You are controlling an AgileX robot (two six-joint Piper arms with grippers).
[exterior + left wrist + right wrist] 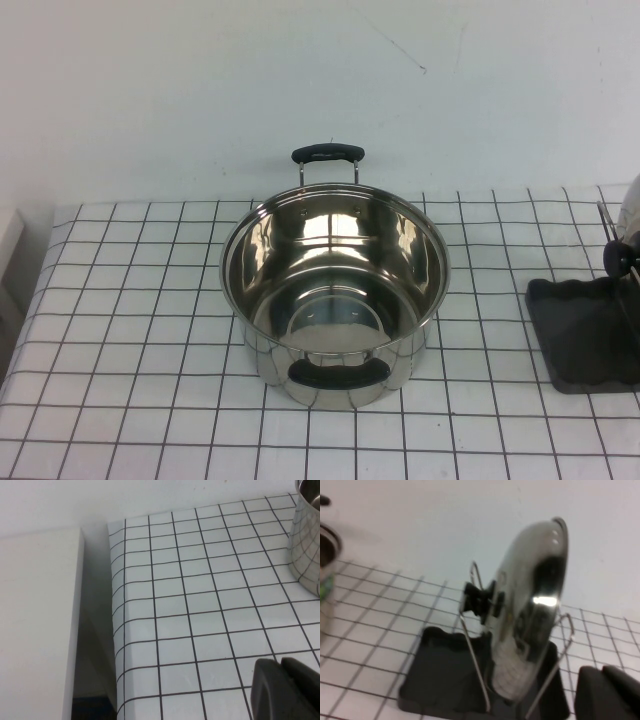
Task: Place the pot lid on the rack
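The pot lid point(530, 605), shiny steel with a black knob point(477, 600), stands on edge between the wire uprights of the dark grey rack point(440, 675). In the high view the rack point(585, 330) sits at the table's right edge, and only a sliver of the lid point(632, 212) shows. My right gripper point(602, 671) is shut and empty, a short way back from the rack and apart from the lid. My left gripper point(281, 662) is shut and empty, well above the table's left part. Neither gripper shows in the high view.
The deep steel pot point(335, 290) with black handles stands open at the table's centre; its wall shows in the left wrist view point(307, 535). A white block point(40, 630) stands beside the table's left edge. A white wall runs behind the table.
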